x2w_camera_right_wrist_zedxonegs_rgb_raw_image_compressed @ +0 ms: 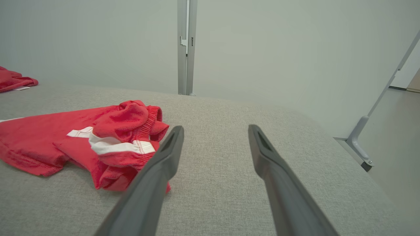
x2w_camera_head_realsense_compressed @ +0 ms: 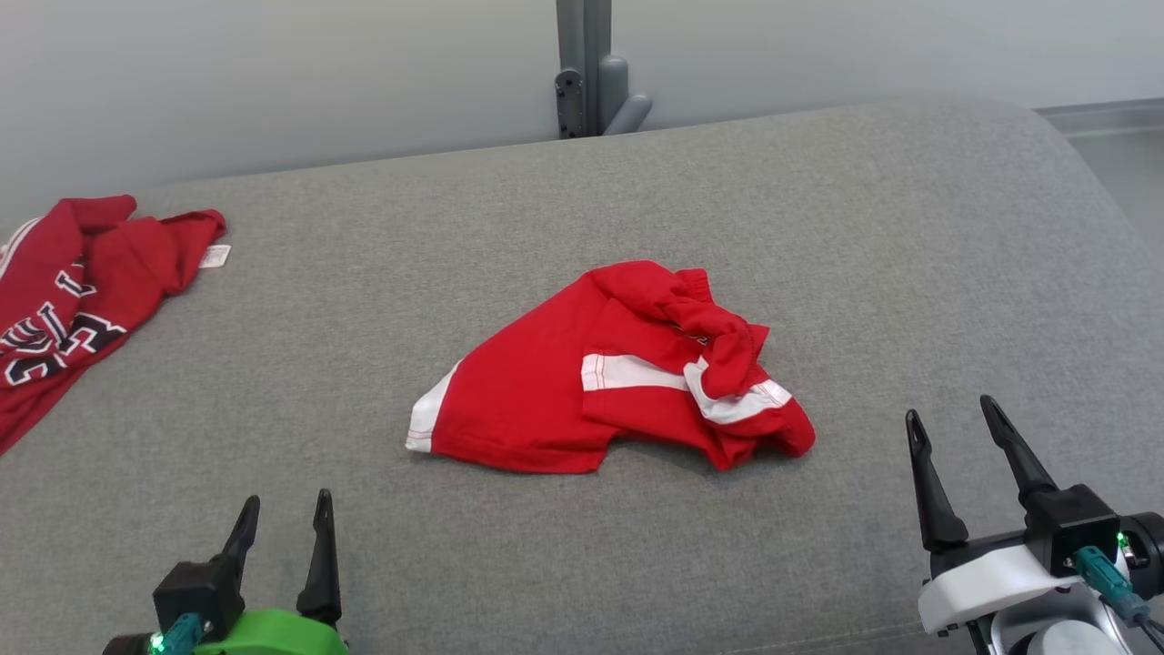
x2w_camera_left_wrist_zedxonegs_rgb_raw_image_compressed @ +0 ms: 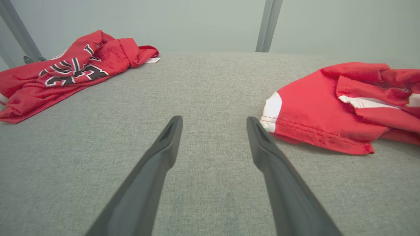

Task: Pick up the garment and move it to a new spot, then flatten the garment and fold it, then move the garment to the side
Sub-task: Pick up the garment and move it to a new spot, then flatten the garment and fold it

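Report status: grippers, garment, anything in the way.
Left gripper open, empty. Right gripper open, empty. Striped red garment crumpled at centre, untouched. Lettered red shirt far left, well apart.

Head cam high, pitched forward and down on the grey bench (x2w_camera_head_realsense_compressed: pixel 864 209), left claw (x2w_camera_head_realsense_compressed: pixel 287 496) and right claw (x2w_camera_head_realsense_compressed: pixel 949 408) at its bottom corners. Wrist cams low, close to the fabric, each looking along its own claw toward the back wall (x2w_camera_head_realsense_compressed: pixel 273 73). All three share the red shorts (x2w_camera_head_realsense_compressed: pixel 546 400); head and left wrist also share the lettered red shirt (x2w_camera_head_realsense_compressed: pixel 64 291).
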Robot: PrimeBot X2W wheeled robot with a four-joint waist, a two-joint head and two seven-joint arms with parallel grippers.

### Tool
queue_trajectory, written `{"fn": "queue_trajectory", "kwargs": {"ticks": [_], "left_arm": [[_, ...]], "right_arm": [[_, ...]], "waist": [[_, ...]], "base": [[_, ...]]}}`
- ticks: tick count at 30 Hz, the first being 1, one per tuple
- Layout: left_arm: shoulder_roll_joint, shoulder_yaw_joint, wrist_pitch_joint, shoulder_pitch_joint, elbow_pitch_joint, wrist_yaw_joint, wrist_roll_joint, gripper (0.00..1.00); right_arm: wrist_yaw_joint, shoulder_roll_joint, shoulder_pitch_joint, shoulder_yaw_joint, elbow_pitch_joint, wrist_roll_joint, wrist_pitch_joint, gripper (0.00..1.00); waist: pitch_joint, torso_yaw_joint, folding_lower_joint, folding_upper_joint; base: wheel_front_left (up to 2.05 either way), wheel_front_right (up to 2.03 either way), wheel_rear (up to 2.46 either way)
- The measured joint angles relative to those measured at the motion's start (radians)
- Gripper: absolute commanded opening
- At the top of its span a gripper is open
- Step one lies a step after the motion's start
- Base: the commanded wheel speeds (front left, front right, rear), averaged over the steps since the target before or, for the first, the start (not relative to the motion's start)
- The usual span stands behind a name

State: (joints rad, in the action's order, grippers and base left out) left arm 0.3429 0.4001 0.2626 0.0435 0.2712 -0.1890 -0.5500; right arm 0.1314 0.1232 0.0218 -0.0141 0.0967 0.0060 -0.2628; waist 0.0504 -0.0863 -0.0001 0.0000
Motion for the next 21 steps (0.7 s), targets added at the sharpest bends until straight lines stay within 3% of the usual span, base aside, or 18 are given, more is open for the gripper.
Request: {"fn": "queue_trajectory", "kwargs": {"ticks": [10,16,21], "left_arm": [[-0.113,-0.250,0.000,-0.128,-0.015,0.210,0.128,1.00],[-0.161,-0.336,0.000,-0.138,0.002,0.270,0.209,1.00],[-0.181,-0.370,0.000,-0.141,0.009,0.294,0.250,1.00]], "right_arm": [[0.000,-0.021,0.026,-0.011,0.026,0.000,0.000,1.00],[0.000,-0.027,0.026,-0.007,0.032,0.000,0.000,1.00],[0.000,-0.033,0.026,-0.004,0.034,0.000,0.000,1.00]], "waist": [[-0.038,0.054,0.0000,0.0000],[-0.035,0.053,0.0000,0.0000],[-0.037,0.049,0.0000,0.0000]], "base": [[0.00,0.00,0.00],[0.00,0.00,0.00],[0.00,0.00,0.00]]}}
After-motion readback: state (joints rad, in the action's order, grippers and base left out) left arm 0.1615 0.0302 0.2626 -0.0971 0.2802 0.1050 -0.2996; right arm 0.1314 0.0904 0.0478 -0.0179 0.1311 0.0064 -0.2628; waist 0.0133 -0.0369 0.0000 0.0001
